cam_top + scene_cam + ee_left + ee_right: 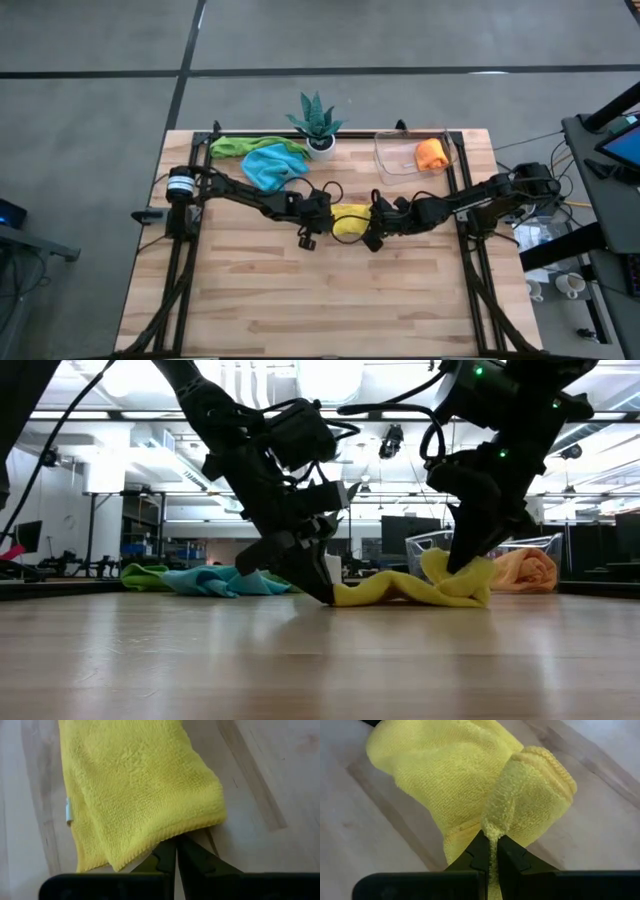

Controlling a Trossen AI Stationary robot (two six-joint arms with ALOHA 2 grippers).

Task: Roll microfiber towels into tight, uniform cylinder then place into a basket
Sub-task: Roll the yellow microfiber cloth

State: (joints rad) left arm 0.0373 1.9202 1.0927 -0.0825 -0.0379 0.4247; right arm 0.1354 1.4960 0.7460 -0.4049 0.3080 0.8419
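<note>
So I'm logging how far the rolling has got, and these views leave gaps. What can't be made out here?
- Yellow towel, high view: both ends hidden under the left gripper and right gripper.
- Whether the left jaws actually pinch its edge, left wrist view: the cloth covers the tips.
- Orange towel in the basket: too small to judge how tight the roll is.
- Green towel, low view: partly behind the blue towel.

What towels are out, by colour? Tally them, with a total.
Yellow towel: 1
Orange towel: 1
Light blue towel: 1
Green towel: 1
Total: 4
</note>
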